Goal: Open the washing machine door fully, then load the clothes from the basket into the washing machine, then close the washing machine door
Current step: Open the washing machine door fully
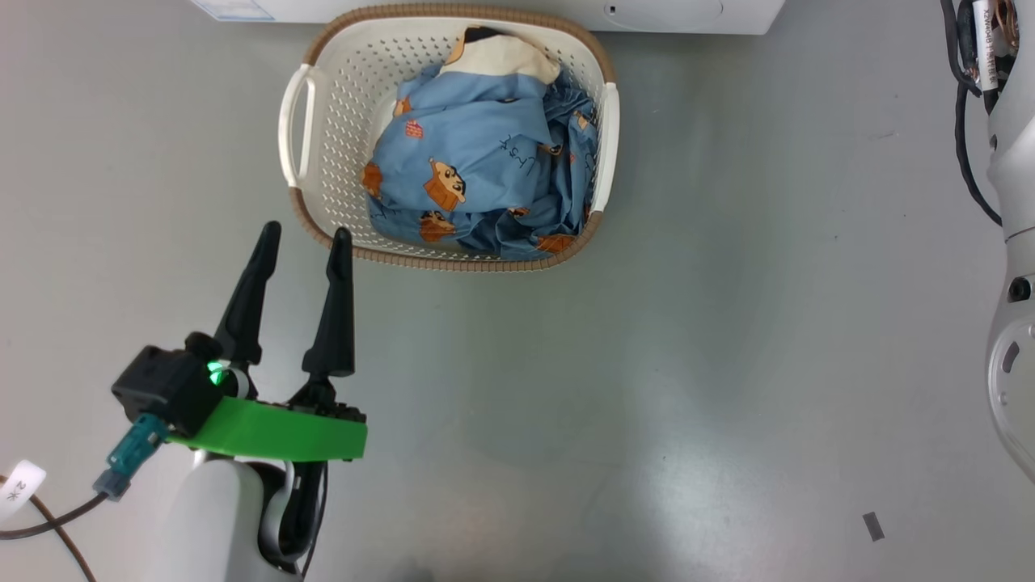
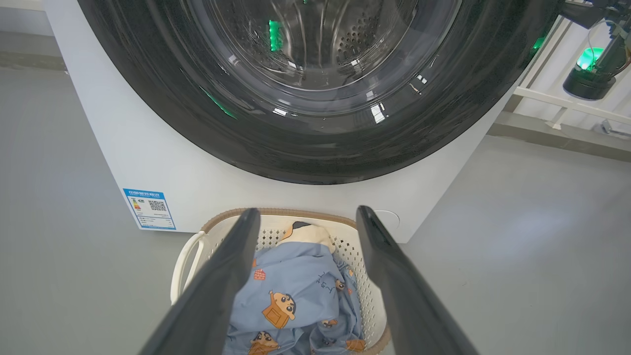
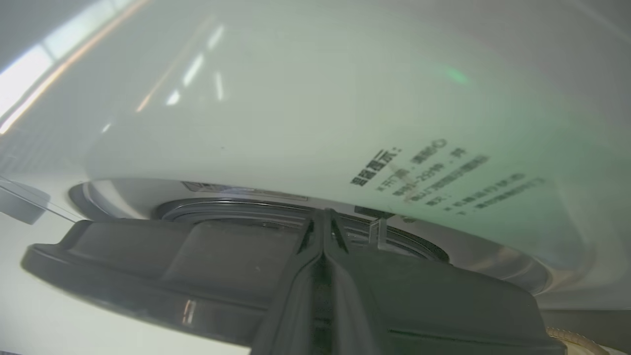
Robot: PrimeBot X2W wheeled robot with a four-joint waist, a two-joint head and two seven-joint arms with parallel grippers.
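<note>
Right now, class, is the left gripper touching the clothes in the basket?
Apart. Head view: the open left gripper sits at the near-left corner of the basket, with bare basket wall between its fingertips and the clothes.

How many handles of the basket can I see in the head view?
2. The left handle is on the side of the basket nearer the left hand; the right handle is on the opposite side. None seems hidden.

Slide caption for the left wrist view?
Open left pincer frames the basket of clothes below the washing machine door.
</note>
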